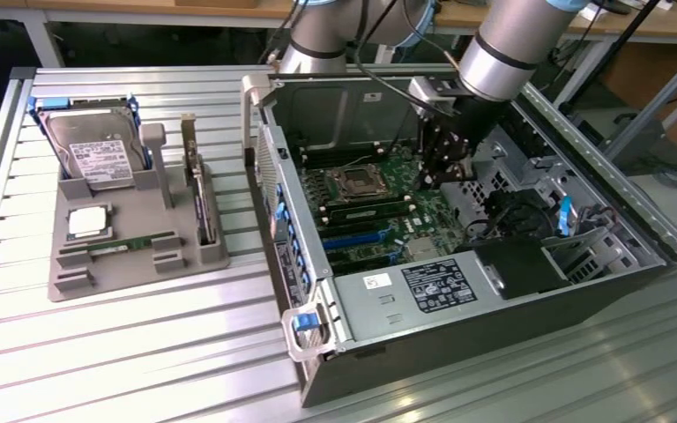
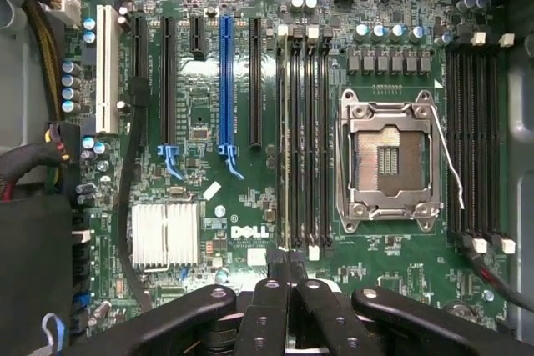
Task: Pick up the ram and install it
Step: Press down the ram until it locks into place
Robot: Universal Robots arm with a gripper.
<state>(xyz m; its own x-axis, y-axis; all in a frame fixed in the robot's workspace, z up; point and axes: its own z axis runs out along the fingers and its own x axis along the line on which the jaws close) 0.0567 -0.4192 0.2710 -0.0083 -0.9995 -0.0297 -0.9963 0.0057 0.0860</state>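
The ram (image 1: 127, 244) is a thin stick standing in a memory slot beside the processor socket; another green stick lies in the grey holder (image 1: 103, 273), on the exterior view's left. My gripper (image 1: 442, 172) hangs inside the open computer case (image 1: 457, 291), well away from the holder. It is just above the motherboard (image 2: 209, 122), and its black fingertips (image 2: 288, 266) are pressed together with nothing visible between them. They sit over one end of the bank of long memory slots (image 2: 304, 139) beside the empty processor socket (image 2: 388, 160). A pale thin edge runs along the slot nearest the fingertips.
The holder also carries a hard drive (image 1: 94, 154), a square silver processor (image 1: 88, 222) and an upright card with a bracket (image 1: 202, 198). Inside the case are expansion slots (image 2: 225, 81), a heatsink (image 2: 165, 235), cables (image 2: 125, 206) and a second slot bank (image 2: 476, 139).
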